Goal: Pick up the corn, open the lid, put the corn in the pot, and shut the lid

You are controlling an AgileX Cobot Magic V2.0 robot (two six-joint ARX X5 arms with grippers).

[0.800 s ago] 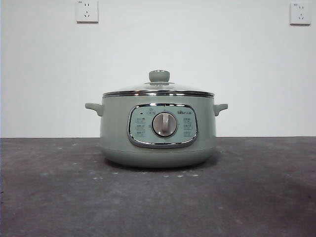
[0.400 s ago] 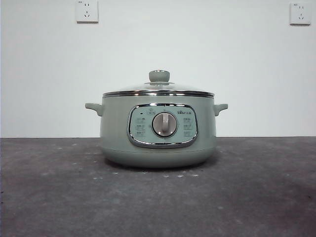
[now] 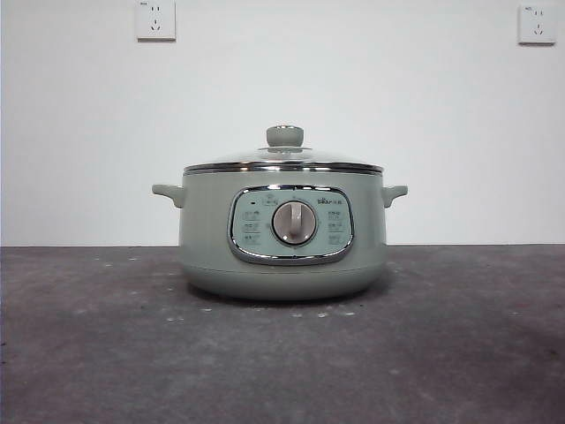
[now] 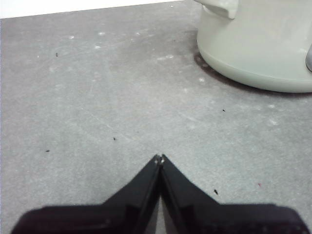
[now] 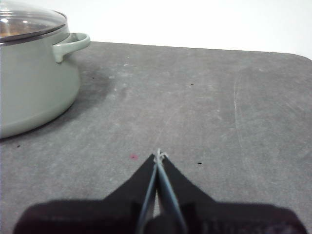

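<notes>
The pale sage-green pot [image 3: 282, 234] stands in the middle of the dark table, its dial facing the front camera. The glass lid [image 3: 284, 157] with its green knob rests shut on the pot. The corn is out of view. My left gripper [image 4: 159, 158] is shut and empty over bare table, with the pot [image 4: 258, 44] off to one side. My right gripper [image 5: 159, 155] is also shut and empty, some way from the pot [image 5: 34, 73] and the lid [image 5: 27, 22]. Neither arm shows in the front view.
The grey table top [image 3: 459, 353] spreads around the pot on all sides. A white wall with two sockets [image 3: 155, 19] stands behind. The table's far edge and rounded corner [image 5: 292, 54] show in the right wrist view.
</notes>
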